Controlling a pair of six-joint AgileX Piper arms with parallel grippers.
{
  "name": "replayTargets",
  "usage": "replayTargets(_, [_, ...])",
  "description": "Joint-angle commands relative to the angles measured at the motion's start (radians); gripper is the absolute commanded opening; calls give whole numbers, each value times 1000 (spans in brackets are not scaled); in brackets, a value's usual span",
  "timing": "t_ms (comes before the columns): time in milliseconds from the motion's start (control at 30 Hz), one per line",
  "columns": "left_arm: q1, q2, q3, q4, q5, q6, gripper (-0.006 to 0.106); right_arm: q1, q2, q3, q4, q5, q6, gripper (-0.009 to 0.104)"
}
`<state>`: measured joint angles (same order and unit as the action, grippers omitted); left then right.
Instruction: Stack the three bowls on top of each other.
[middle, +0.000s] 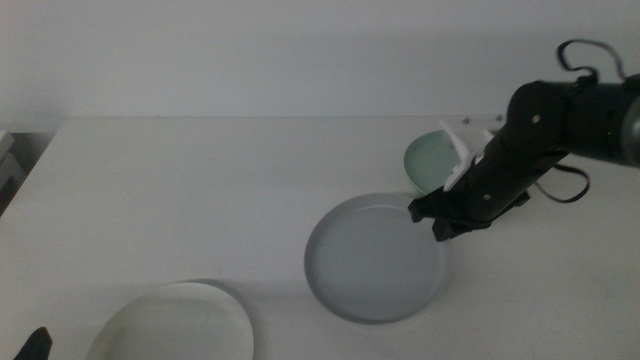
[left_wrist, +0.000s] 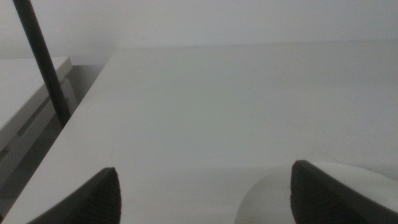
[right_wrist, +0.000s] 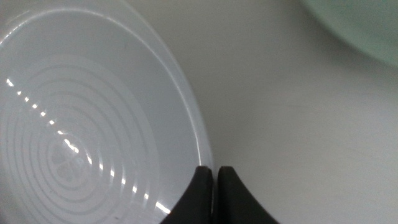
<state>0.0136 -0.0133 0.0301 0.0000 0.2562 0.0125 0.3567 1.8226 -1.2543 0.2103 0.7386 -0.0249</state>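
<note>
The pale grey bowl (middle: 370, 260) lies at the middle of the table. My right gripper (middle: 437, 222) is at its right rim, and in the right wrist view the jaws (right_wrist: 214, 171) are shut on the rim of the grey bowl (right_wrist: 81, 124). The mint green bowl (middle: 432, 160) sits just behind the gripper, partly hidden by the arm; it also shows in the right wrist view (right_wrist: 360, 25). The white bowl (middle: 175, 325) lies at the front left. My left gripper (left_wrist: 205, 186) waits open by the white bowl (left_wrist: 273, 199), at the middle view's bottom left corner (middle: 35, 345).
The white table (middle: 200, 180) reaches back to a pale wall. Its left edge (left_wrist: 81, 124) drops off beside a dark upright pole (left_wrist: 43, 62) and a low grey shelf (left_wrist: 25, 99).
</note>
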Motion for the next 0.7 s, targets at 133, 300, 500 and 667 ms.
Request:
replayTargets(133, [-1,-14,6,-6,-79,-13,90,9,20,-33,19,-53,-9,0])
replayTargets(300, [-1,-14,6,-6,-79,-13,90,9,47,-33,34,-92,-14,4])
replayTargets(500, [-1,-14,6,-6,-79,-13,90,9,47,-33,48,-99,-56,29])
replayTargets(667, [-1,-14,6,-6,-79,-13,90,-22,-5,-69,44,-75,-47,56])
